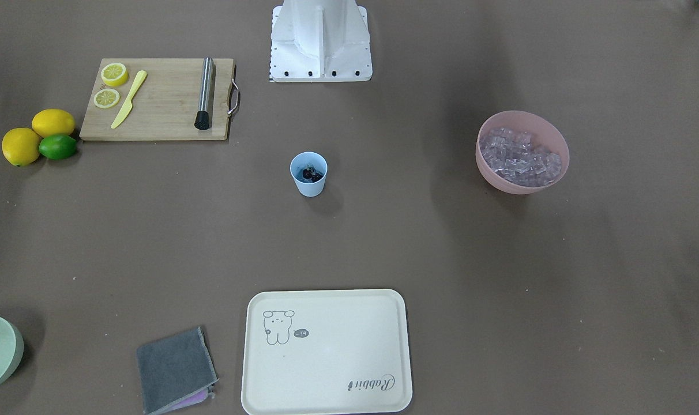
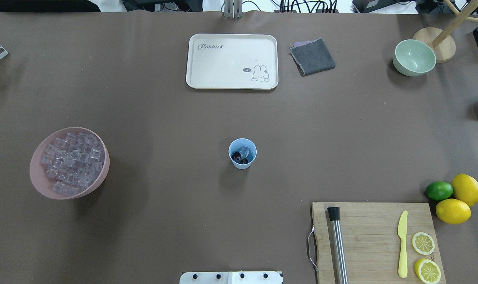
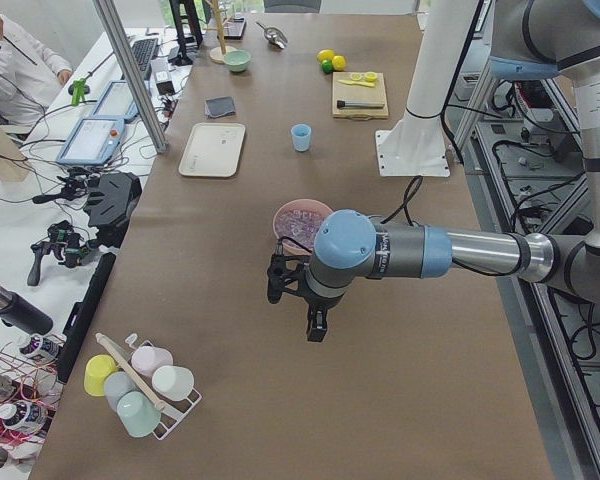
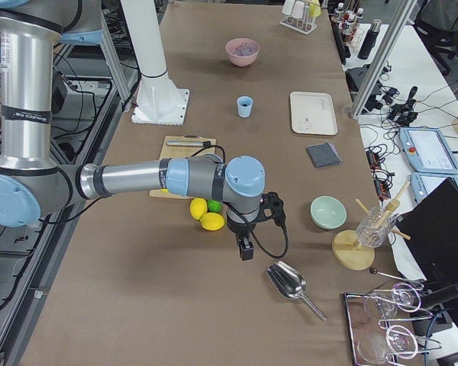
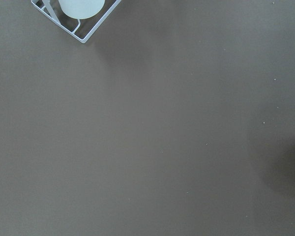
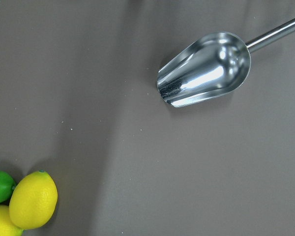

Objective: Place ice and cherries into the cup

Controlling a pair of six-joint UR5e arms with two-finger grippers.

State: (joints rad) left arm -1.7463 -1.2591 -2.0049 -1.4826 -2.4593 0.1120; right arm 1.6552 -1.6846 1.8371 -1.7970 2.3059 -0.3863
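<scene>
The cup [image 2: 243, 165] is looking light blue, holding nearly black cherries [image 2: 238, 157] and clear ice [image 2: 245, 151]. Near the right claw [image 4: 246, 250], the lemons [image 6: 33, 199] are glowing yellow, the lime [image 6: 0, 187] green, the scoop [image 6: 206, 69] shiny silver. Far from it, the tray [image 2: 223, 59] is showing cream with a drawn bunny.

Brown table [image 2: 164, 118] with cup [image 2: 241, 165], tray [image 2: 223, 59], cutting board [image 2: 373, 236]
</scene>
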